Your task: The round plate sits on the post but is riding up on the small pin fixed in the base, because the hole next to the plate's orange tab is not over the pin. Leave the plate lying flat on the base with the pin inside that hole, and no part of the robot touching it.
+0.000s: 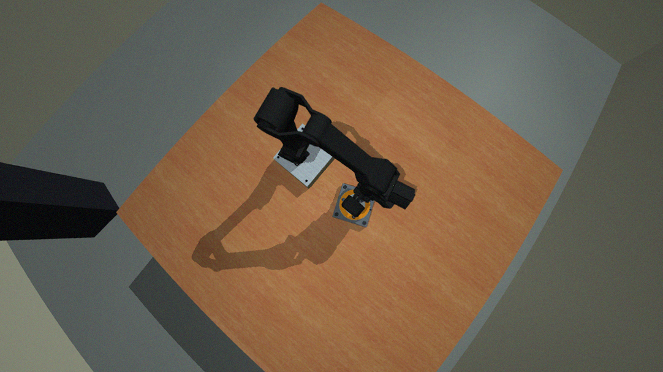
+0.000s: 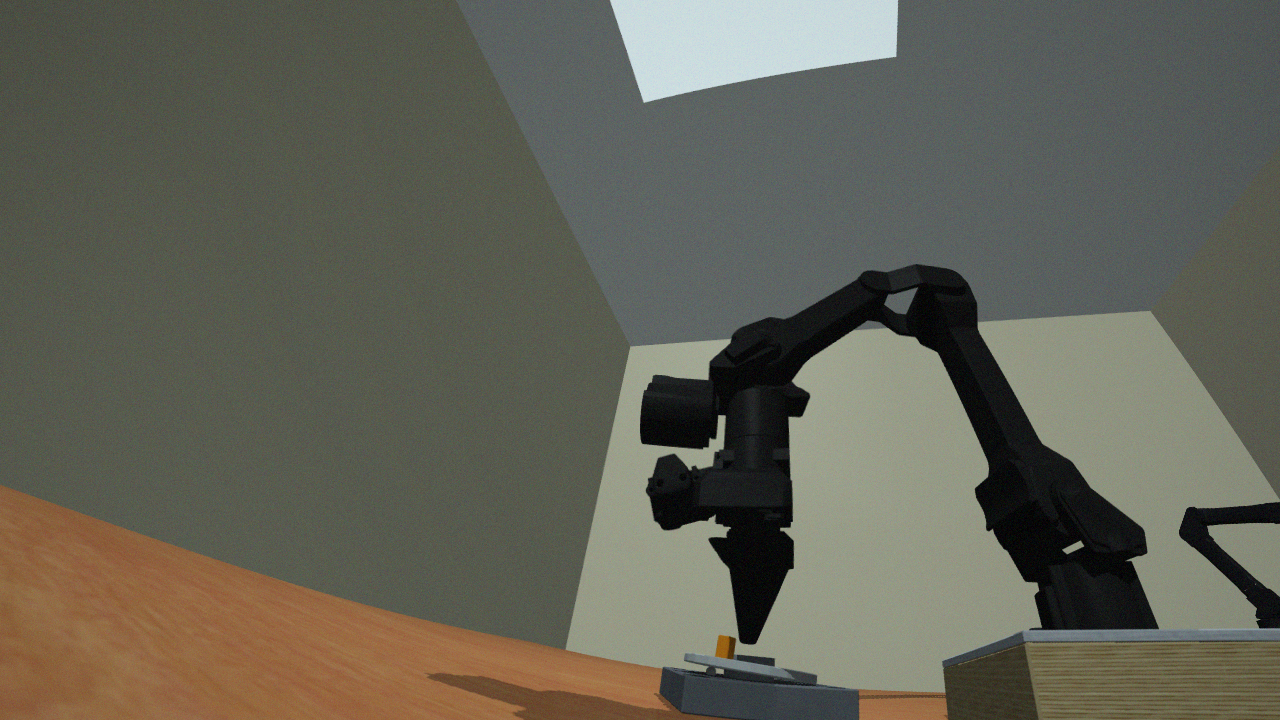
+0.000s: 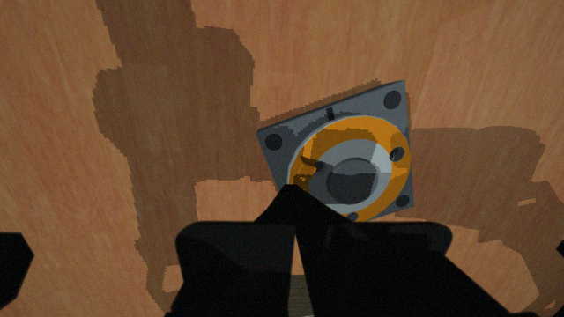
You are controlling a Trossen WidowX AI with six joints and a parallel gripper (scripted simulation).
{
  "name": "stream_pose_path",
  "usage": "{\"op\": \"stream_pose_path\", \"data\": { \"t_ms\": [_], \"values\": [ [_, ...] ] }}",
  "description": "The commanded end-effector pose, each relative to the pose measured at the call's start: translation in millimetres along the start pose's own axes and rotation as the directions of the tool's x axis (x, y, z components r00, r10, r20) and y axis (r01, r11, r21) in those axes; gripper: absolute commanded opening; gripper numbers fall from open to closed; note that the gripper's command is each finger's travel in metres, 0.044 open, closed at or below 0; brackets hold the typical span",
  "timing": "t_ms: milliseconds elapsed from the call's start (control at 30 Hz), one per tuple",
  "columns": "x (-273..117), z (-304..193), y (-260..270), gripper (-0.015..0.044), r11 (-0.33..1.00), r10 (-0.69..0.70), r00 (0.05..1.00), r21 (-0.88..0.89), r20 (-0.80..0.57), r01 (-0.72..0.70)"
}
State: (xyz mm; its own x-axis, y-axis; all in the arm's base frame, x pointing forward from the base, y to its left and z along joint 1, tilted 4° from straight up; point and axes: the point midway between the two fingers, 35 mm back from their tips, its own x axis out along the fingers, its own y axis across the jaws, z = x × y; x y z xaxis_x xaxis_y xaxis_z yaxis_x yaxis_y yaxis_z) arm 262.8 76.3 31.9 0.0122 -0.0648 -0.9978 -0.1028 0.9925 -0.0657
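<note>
The round orange-and-grey plate (image 1: 343,208) (image 2: 787,674) (image 3: 366,123) sits around the post (image 3: 354,168) on the grey square base (image 1: 337,209) (image 2: 769,702) (image 3: 370,100). In the exterior view it is tilted, its left side raised over a gap. Its orange tab (image 2: 725,646) stands up on that raised side. A hole (image 3: 318,166) shows at the plate's right in the wrist view. My gripper (image 2: 748,641) (image 3: 289,189) is shut and empty, pointing down, its tips low over the plate close to the tab. Contact cannot be told. The pin cannot be clearly made out.
The arm's mounting plate (image 1: 319,170) lies beside the base, up and left in the top view, on a wooden block (image 2: 1118,689). A black beam (image 1: 22,213) juts in at the left. Another thin black arm (image 2: 1226,557) shows at the right edge of the exterior view.
</note>
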Motion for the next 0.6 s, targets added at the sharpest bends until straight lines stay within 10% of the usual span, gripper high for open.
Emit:
{"op": "stream_pose_path", "data": {
  "t_ms": [0,567],
  "values": [
    [4,1,-1,0.0,1.0,-0.004,1.0,-0.005,0.002,0.004],
    [4,22,-5,0.0,1.0,-0.004,1.0,-0.005,0.004,0.004]
  ]
}}
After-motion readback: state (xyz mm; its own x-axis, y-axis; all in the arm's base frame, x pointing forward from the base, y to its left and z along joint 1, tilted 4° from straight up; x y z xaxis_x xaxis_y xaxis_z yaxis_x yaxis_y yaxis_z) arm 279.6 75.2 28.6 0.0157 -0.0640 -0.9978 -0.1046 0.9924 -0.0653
